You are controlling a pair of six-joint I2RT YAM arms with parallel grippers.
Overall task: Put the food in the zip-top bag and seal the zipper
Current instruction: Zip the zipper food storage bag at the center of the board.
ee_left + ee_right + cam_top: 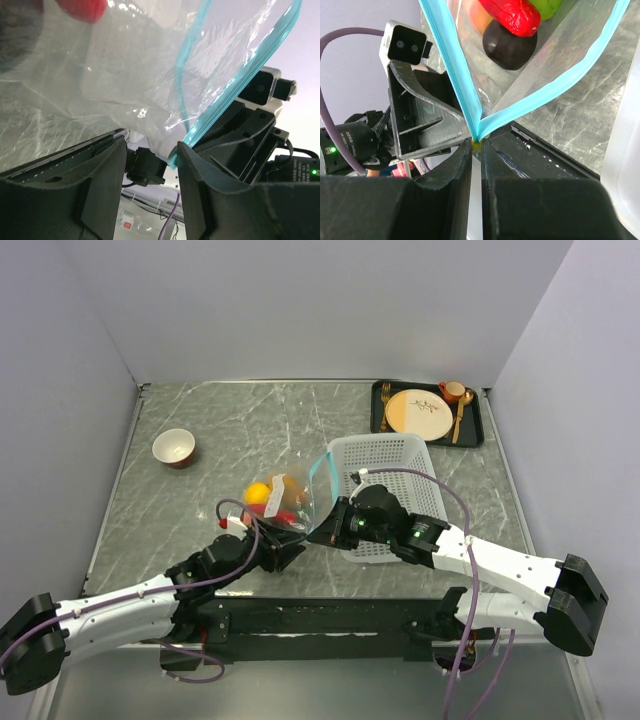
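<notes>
1. near the middle of the surface [180, 510], the zip-top bag [297, 502] is held up between the two arms, just left of the white mesh basket [395, 455].
2. the food [260, 494] is inside it: a red pepper [512, 14] and a brown round [510, 47] show clearly, with bits of green and orange beside them.
3. the zipper [452, 70] is unsealed; its two teal strips spread in a v from one corner.
4. the right claw [476, 149] is clamped on that corner, its fingers nearly together with the strip's end pinched between them.
5. the left claw [150, 155] sits under the bag with its fingers apart; clear film and the teal edge hang above the gap, nothing pinched.
6. at the back, a bowl [174, 448] stands on the left and a dark tray [478, 432] with a plate on the right.
</notes>
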